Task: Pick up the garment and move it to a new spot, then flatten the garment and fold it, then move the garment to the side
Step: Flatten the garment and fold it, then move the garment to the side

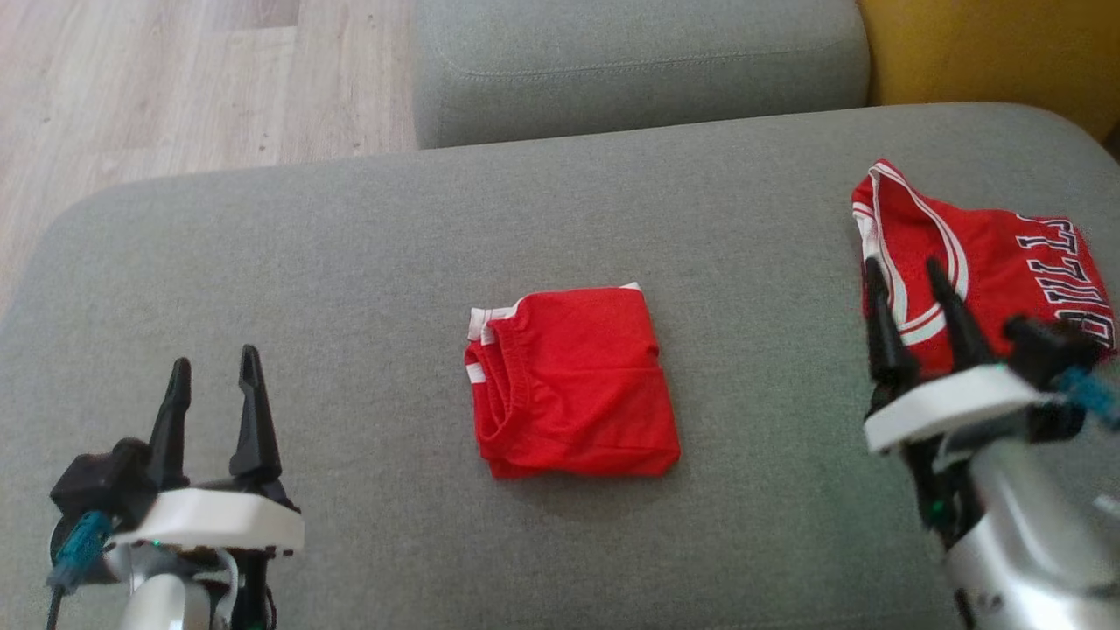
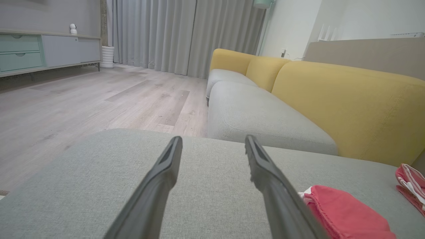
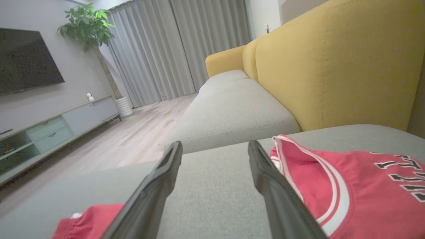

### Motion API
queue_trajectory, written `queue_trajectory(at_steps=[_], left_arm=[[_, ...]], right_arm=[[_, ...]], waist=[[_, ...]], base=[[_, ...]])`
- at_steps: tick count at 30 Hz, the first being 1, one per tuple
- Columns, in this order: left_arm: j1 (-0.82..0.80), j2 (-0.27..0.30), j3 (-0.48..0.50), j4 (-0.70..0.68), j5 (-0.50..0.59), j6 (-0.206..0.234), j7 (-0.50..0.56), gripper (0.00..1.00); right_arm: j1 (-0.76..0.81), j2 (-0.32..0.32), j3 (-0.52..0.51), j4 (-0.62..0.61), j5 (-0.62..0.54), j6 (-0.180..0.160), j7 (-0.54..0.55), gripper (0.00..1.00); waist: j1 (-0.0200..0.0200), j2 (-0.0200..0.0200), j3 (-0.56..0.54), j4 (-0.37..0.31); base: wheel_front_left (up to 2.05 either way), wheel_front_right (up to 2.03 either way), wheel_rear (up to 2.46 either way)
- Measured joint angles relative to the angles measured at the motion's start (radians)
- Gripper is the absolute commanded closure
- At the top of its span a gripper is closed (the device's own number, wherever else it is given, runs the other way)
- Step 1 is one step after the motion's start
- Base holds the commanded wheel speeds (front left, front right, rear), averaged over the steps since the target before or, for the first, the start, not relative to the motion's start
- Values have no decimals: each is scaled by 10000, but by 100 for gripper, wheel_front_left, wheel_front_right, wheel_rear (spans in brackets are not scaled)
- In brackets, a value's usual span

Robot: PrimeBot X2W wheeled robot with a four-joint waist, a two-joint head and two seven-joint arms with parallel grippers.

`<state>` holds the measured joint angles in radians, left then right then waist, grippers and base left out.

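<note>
My left fingers (image 1: 254,411) sit lower left of the head frame, spread, nothing between them, over the bare grey sofa seat (image 1: 350,262). In the left wrist view the same 2 fingers (image 2: 159,186) stand wide apart with an empty gap.

My right fingers (image 1: 884,324) are lower right of the head frame, also spread and holding nothing. Their tips overlap the near-left edge of the red jersey (image 1: 989,254) there; I cannot tell if they touch it. In the right wrist view the fingers (image 3: 156,189) are apart and the jersey (image 3: 348,179) lies just right of the right-hand one, not in the gap.

The folded red garment (image 1: 573,385) is at the centre of the head frame, flat on the seat. It is a roughly square packet with white trim at its upper left corner, between my 2 arms and apart from both. It shows lower right in the left wrist view (image 2: 342,212) and lower left in the right wrist view (image 3: 88,220).

The jersey is at the right edge of the head frame, rumpled, with white stripes and dark letters only partly readable. It is at the far right edge in the left wrist view (image 2: 410,186).

Farther off:
- A second grey cushion (image 1: 639,61) is top centre.
- The yellow backrest (image 1: 989,52) is top right.
- The pale wood floor (image 1: 175,79) is upper left.
- Grey curtains (image 2: 159,33) and a low cabinet (image 2: 49,49) show at the back of the left wrist view.
- A potted plant (image 3: 89,23) and a dark TV (image 3: 26,59) are upper left in the right wrist view.
</note>
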<state>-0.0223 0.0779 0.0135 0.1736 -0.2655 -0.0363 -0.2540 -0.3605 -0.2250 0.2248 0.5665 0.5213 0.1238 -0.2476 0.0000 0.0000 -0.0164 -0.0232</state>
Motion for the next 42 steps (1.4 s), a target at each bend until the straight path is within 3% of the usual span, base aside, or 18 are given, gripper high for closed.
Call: queue_trajectory(at_steps=[5, 12, 22, 28, 34, 42], left_arm=[[-29, 6, 81, 165, 320, 15, 0, 0], [-32, 0, 270, 454, 834, 10, 0, 0], [-47, -65, 337, 568, 982, -128, 0, 0], [-52, -161, 347, 581, 982, -169, 0, 0], [-170, -211, 382, 589, 955, -213, 0, 0], [-494, -299, 341, 614, 642, -253, 0, 0]], right_arm=[[1218, 819, -1024, -857, -2176, 0, -4, 0], [1900, 1319, -1335, -1239, -2953, 0, 92, 0], [1904, 1507, -1131, -1413, -3024, 0, 673, 0], [1898, 1532, -629, -1413, -2485, 0, 1198, 0], [1008, 1557, 17, -1072, -1680, 0, 2589, 0], [-1298, 1563, 667, 754, -836, 0, 4711, 0]], waist=[[0, 0, 61, 66], [0, 0, 52, 115], [0, 0, 51, 183], [0, 0, 60, 284], [0, 0, 155, 407], [0, 0, 409, 795]], base=[[0, 0, 0], [0, 0, 0], [0, 0, 0], [0, 0, 0], [0, 0, 0], [0, 0, 0]])
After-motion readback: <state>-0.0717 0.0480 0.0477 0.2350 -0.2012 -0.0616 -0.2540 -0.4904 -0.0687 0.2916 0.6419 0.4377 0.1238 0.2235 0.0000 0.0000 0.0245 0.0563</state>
